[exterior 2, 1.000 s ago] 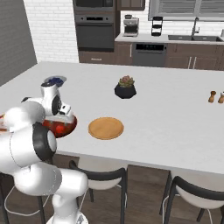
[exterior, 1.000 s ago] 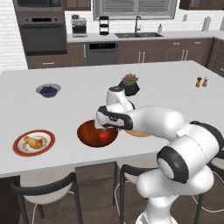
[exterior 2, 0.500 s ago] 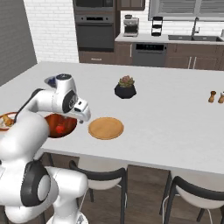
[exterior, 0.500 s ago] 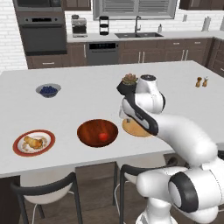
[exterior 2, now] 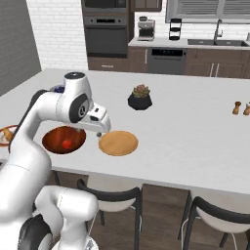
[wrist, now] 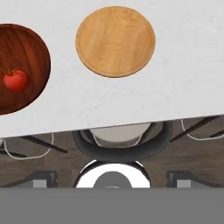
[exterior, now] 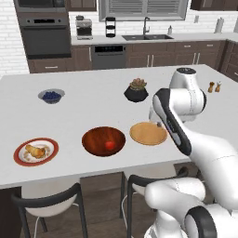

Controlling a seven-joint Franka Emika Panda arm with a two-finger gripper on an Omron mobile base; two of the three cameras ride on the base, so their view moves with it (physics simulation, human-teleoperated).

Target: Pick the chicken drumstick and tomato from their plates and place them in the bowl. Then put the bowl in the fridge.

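The tomato [exterior: 109, 145] is seen lying inside the dark wooden bowl [exterior: 103, 141] on the white kitchen island [exterior: 93, 107], so that half of the loading is judged to be done. The chicken drumstick [exterior: 35, 150] is shown on the red-rimmed white plate [exterior: 36, 151], well to the left of the bowl and near the front edge of the island. The bare wooden plate [exterior: 148, 133] is seen just to the right of the bowl, with nothing resting on it. The gripper [exterior 2: 99, 134] is held raised above the island, over the wooden plate; its jaws are taken to be spread wide, and nothing is carried between them. In the hand view, the wooden plate [wrist: 115, 40] and a slice of the bowl [wrist: 22, 65] with the tomato [wrist: 15, 80] are looked down upon from above. A small grey bowl of blueberries [exterior: 50, 96] and a black plant pot [exterior: 136, 91] are left standing farther back from the bowl, clear of the work. The step in hand is judged to be the fetching of the drumstick: a long swing leftward past the bowl is called for, followed by a descent over the red-rimmed plate and a closing of the jaws across the drumstick's narrow width. The bowl is yet to be taken to the fridge.
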